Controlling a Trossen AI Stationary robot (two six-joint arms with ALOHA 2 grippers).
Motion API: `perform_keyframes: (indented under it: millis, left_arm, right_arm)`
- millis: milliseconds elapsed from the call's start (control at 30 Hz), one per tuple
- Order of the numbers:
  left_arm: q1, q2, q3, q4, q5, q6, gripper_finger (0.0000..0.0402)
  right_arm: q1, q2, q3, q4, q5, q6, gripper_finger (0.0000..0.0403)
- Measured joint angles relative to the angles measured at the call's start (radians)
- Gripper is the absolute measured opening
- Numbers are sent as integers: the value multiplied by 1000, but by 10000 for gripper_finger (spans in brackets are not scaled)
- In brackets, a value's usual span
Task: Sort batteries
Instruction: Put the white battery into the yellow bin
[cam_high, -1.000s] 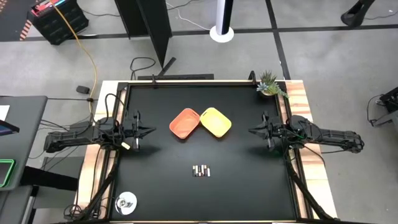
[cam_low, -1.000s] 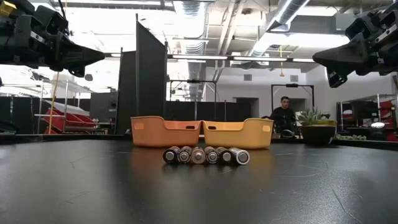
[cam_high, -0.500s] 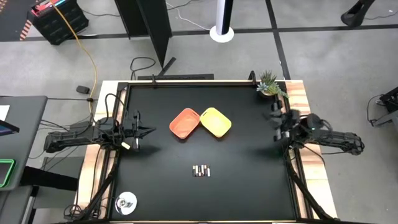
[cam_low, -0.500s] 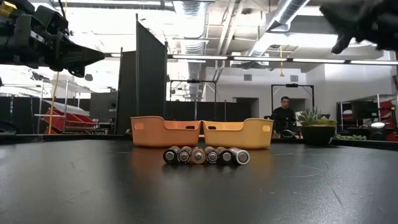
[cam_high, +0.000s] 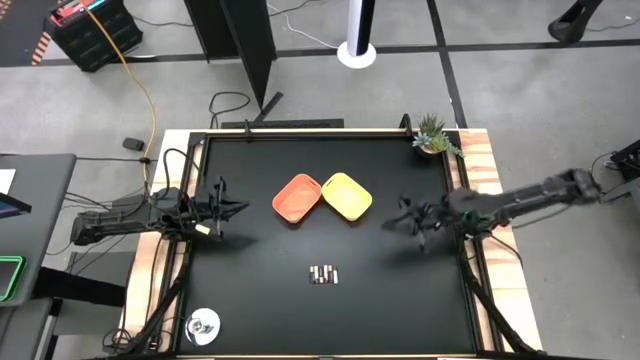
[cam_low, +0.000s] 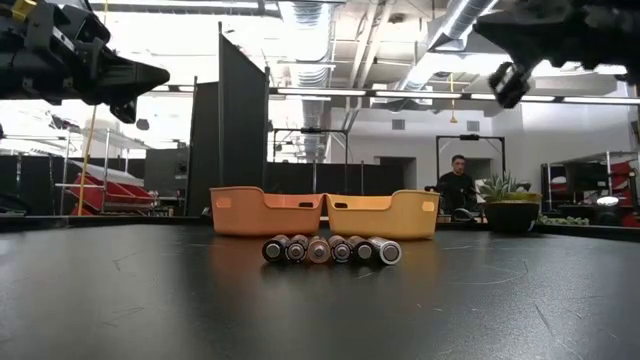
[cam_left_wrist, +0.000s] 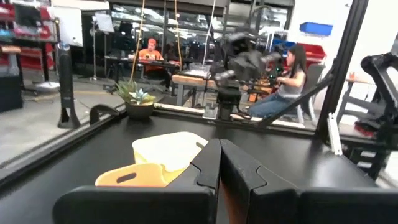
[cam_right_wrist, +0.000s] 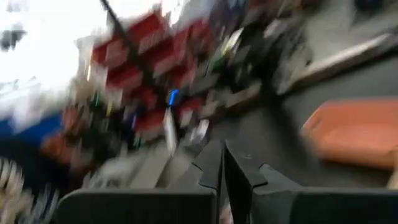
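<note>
Several small dark and silvery batteries (cam_high: 324, 274) lie side by side in a row on the black table, near its front middle, seen end-on in the low view as batteries (cam_low: 331, 250). Behind them stand an orange tray (cam_high: 297, 198) and a yellow tray (cam_high: 347, 195), touching. My left gripper (cam_high: 243, 209) hovers shut above the table's left side, pointing at the trays. My right gripper (cam_high: 392, 222) hangs shut above the table, right of the yellow tray, blurred by motion.
A small potted plant (cam_high: 434, 138) stands at the far right corner. A round silvery object (cam_high: 203, 325) lies at the near left corner. A person (cam_low: 456, 187) sits in the room beyond the far edge. Bare black tabletop surrounds the batteries.
My right arm has swung: it first pulled back toward the right edge and rose, then reached out toward the table's middle, ending closer to the yellow tray than a second ago. My left gripper has barely moved. Batteries and trays have not moved.
</note>
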Motion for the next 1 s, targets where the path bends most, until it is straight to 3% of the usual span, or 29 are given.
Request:
perform_keyframes:
  millis: [133, 267, 400, 600, 767, 1000]
  left_arm:
    - [0, 0, 0, -1, 0, -54, 6]
    - [0, 0, 0, -2, 0, -55, 6]
    - [0, 0, 0, -20, -1, -45, 6]
    - [0, 0, 0, -72, -1, -9, 6]
    - [0, 0, 0, -74, -1, -27, 6]
    - [0, 0, 0, -73, -2, -29, 6]
  right_arm:
    - [137, 228, 142, 10, -3, -141, 38]
    - [203, 445, 264, 18, -3, -244, 38]
    - [205, 648, 384, 19, 2, -239, 38]
    - [183, 854, 573, -245, 16, -135, 60]
    - [188, 976, 680, -387, 50, -115, 129]
    - [179, 1029, 786, -537, 59, -119, 283]
